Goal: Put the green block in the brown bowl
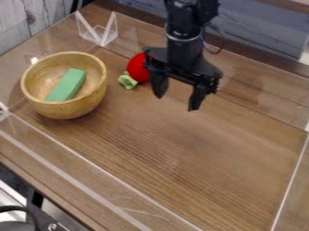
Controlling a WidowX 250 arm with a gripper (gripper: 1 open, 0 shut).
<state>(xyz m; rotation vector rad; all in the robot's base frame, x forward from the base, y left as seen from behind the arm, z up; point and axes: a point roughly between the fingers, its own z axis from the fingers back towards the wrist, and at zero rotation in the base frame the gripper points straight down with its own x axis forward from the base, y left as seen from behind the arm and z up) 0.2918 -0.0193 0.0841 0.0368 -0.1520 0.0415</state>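
Observation:
The green block (67, 86) lies flat inside the brown wooden bowl (36, 106) at the left of the table. My black gripper (178, 96) hangs pointing down over the tabletop, well to the right of the bowl. Its two fingers stand wide apart with nothing between them. One fingertip (158, 90) is close to a red strawberry-like toy.
A red strawberry toy (140, 66) with a green leaf piece (126, 81) lies between the bowl and the gripper. A clear plastic stand (97, 30) sits at the back left. A low transparent wall (72, 185) rims the wooden table.

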